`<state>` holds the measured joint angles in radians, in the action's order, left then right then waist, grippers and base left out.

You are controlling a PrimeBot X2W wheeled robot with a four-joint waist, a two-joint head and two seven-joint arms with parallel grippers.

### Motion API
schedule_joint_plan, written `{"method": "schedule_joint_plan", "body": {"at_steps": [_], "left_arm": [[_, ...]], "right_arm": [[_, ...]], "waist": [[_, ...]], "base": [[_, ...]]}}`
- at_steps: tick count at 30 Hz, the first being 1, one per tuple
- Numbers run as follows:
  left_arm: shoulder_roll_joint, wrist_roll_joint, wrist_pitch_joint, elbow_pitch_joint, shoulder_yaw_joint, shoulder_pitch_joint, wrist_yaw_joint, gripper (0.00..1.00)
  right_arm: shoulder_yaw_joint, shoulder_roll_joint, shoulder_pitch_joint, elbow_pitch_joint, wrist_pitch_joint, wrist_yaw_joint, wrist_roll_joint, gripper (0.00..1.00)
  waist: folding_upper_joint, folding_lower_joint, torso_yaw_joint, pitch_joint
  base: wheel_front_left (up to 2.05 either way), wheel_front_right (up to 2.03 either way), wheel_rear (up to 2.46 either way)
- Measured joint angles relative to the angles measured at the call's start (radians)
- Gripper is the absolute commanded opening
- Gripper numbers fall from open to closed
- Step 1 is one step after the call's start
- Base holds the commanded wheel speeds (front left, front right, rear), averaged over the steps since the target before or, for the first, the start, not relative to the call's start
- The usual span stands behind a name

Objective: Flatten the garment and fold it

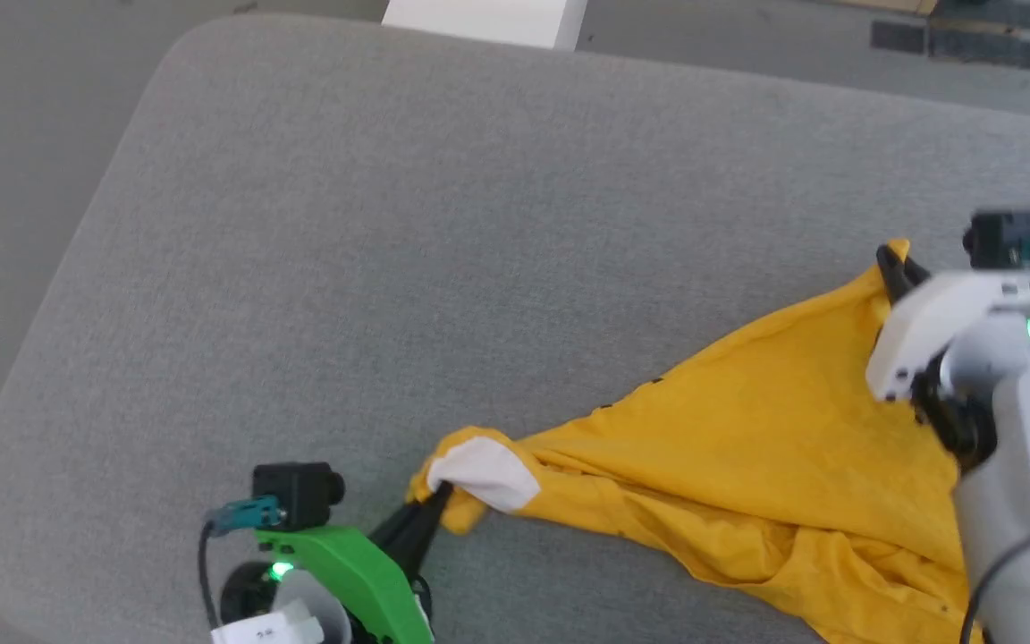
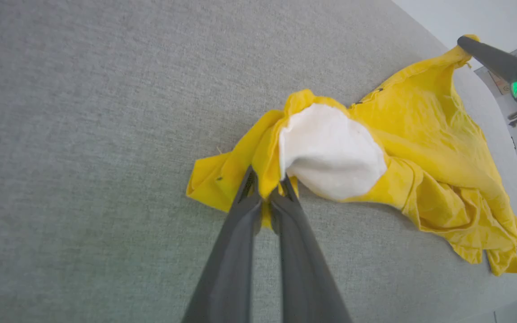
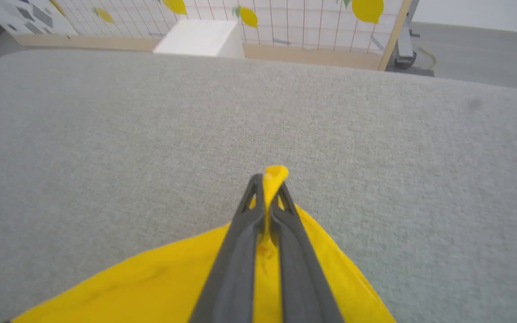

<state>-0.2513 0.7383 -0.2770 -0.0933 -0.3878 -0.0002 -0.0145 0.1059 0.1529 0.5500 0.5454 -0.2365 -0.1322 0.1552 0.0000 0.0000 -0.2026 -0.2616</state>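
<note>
Head view looks down on a broad grey fabric-covered surface with rounded corners. The garment lies rumpled on its near right part, with grey floor around it and a white box beyond its far edge. The left gripper is clamped on yellow cloth just beside a white sleeve patch at the shirt's left end, while the right gripper is closed on a yellow corner at the far right, the cloth poking past its tips. Right wrist view shows, beyond the surface, a white grid panel dotted with yellow lemon shapes.
</note>
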Motion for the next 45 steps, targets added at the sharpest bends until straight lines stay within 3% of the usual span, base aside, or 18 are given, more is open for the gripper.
{"method": "schedule_joint_plan", "body": {"at_steps": [6,13,19,24,30,36,40,45], "left_arm": [[-0.024,-0.062,0.101,-0.022,0.038,0.0,-0.008,0.0],[-0.074,-0.108,0.151,-0.044,0.061,-0.029,0.006,0.0],[-0.115,-0.113,0.146,-0.06,0.083,-0.125,0.044,0.0],[-0.166,-0.119,0.103,-0.078,0.101,-0.263,0.076,0.0],[-0.203,-0.126,0.062,-0.074,0.113,-0.487,0.108,0.0],[-0.206,-0.122,0.058,-0.017,0.122,-0.728,0.122,0.0],[-0.216,-0.123,0.052,0.046,0.105,-0.884,0.13,0.0],[-0.278,-0.175,0.03,0.14,0.041,-1.07,0.138,0.0]], "right_arm": [[0.045,-0.034,-0.23,-0.257,0.098,0.0,0.071,0.0],[0.107,-0.069,-0.411,-0.538,0.042,0.0,0.085,0.0],[0.12,-0.059,-0.429,-0.728,-0.063,0.0,0.068,0.0],[0.108,0.028,-0.358,-0.809,-0.15,0.0,0.062,0.0],[0.077,0.118,-0.165,-0.838,-0.242,0.0,0.062,0.0],[0.024,0.185,0.028,-0.771,-0.302,0.0,0.063,0.0],[-0.008,0.192,0.184,-0.688,-0.322,0.0,0.064,0.0],[-0.018,0.188,0.392,-0.56,-0.33,0.0,0.029,0.0]], "waist": [[0.0,0.0,0.047,0.048],[0.0,0.0,0.121,0.099],[0.0,0.0,0.183,0.137],[0.0,0.0,0.226,0.159],[0.0,0.0,0.258,0.158],[0.0,0.0,0.267,0.115],[0.0,0.0,0.275,0.072],[0.0,0.0,0.288,0.006]], "base": [[0.0,0.0,0.0],[0.0,0.0,0.0],[0.0,0.0,0.0],[0.0,0.0,0.0],[0.0,0.0,0.0],[0.0,0.0,0.0],[0.0,0.0,0.0],[0.0,0.0,0.0]]}}
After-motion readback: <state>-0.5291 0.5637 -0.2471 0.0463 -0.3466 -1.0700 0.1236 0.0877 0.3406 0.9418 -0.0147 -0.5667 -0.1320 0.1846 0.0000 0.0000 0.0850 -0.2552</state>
